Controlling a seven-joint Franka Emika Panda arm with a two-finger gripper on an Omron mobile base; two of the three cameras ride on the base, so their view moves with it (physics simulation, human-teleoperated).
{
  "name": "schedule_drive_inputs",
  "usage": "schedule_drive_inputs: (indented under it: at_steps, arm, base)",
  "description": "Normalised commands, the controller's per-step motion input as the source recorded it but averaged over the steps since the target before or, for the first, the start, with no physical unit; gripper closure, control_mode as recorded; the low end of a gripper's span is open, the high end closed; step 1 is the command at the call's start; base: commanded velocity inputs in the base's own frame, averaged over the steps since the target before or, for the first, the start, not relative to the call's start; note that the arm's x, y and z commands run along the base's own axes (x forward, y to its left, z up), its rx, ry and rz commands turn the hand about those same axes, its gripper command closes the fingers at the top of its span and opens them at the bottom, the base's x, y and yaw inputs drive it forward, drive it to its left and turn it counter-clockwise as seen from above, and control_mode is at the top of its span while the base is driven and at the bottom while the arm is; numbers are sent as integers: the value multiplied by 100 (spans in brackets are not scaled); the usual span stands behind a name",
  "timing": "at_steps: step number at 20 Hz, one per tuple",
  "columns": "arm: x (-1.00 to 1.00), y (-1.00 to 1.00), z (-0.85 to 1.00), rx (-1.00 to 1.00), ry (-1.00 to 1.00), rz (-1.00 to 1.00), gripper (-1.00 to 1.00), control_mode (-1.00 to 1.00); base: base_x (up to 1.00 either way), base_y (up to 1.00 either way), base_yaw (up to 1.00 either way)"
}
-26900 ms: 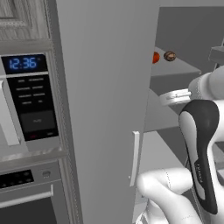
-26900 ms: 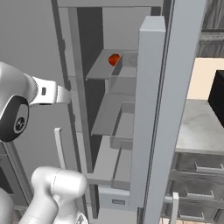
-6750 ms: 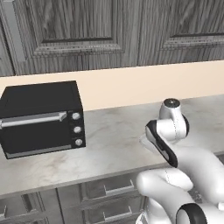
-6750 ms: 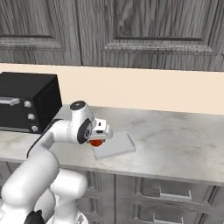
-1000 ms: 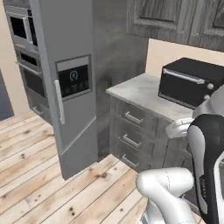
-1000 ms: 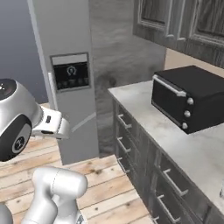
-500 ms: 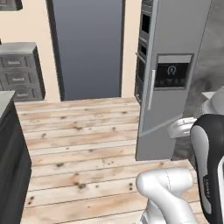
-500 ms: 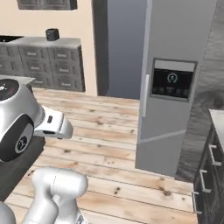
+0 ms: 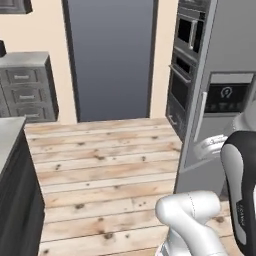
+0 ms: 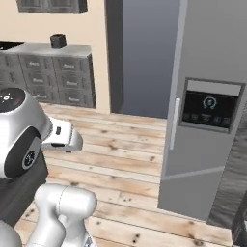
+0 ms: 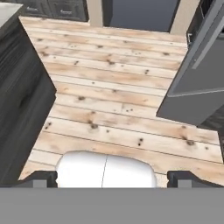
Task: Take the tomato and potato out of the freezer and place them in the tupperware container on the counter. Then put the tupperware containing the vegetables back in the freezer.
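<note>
The freezer (image 9: 220, 55) stands at the right as a tall grey unit with a black dispenser panel and a white vertical handle (image 9: 201, 118). It also rises at the right of the right base view, freezer (image 10: 207, 58), and its grey front fills the upper right corner of the hand view, freezer (image 11: 199, 74); its inside is hidden. My gripper (image 11: 113, 177) points down at the wooden floor, well short of the freezer, open with nothing between its widely spread fingertips (image 11: 41, 177). The tomato, potato, tupperware container and marbled counter are out of view.
A plank floor (image 9: 105, 170) spreads ahead. A dark doorway (image 9: 110, 55) is at the back, with grey drawers (image 10: 48, 72) to its left. A dark island block (image 11: 22, 96) stands close on the left. Built-in ovens (image 9: 182, 75) sit beside the freezer.
The whole picture has swung as the base turns: the toaster oven and counter have left the views, the freezer has slid toward the right edge, and the doorway and floor have come to the middle.
</note>
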Motion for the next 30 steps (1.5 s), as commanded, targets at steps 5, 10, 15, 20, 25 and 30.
schedule_drive_inputs:
  at_steps: [5, 10, 15, 20, 25, 30]
  arm:
    - [0, 0, 0, 0, 0, 0, -100, 100]
    - [0, 0, 0, 0, 0, 0, -100, 100]
    - [0, 0, 0, 0, 0, 0, -100, 100]
    - [0, 0, 0, 0, 0, 0, -100, 100]
    - [0, 0, 0, 0, 0, 0, -100, 100]
    - [0, 0, 0, 0, 0, 0, -100, 100]
  base:
    - [100, 95, -16]
    - [100, 82, -12]
    - [100, 48, -9]
    - [100, 18, -12]
    - [100, 0, -19]
    - [94, 0, -51]
